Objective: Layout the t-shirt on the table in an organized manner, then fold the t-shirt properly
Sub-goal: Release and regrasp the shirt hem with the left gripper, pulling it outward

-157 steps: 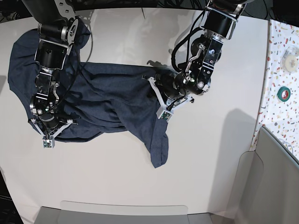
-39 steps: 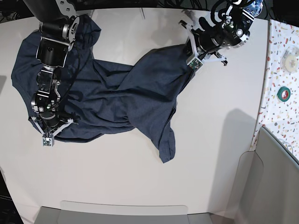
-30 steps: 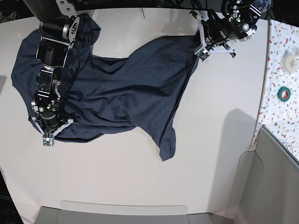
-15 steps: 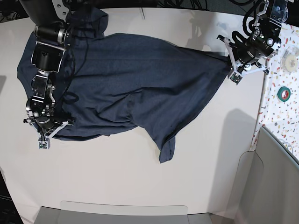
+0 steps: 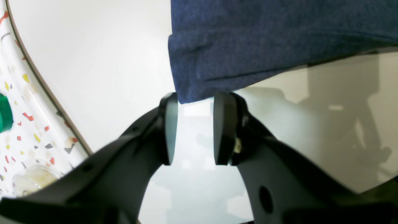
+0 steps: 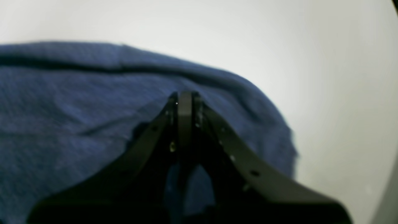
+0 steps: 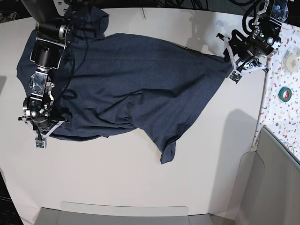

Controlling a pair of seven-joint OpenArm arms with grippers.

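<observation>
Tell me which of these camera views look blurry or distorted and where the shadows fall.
Right wrist view: soft throughout, the t-shirt and right gripper smeared. Left wrist view: fisheye bending, cloth weave sharp, left gripper slightly soft, arm shadow on the table at right. Base view: sharp, faint grey shadow lower right.

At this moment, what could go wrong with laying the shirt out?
The left hand is part open at the t-shirt corner, so that stretched edge may spring back. A twisted flap trails toward the table front. The right hand is shut above the cloth; brushing could bunch it.
</observation>
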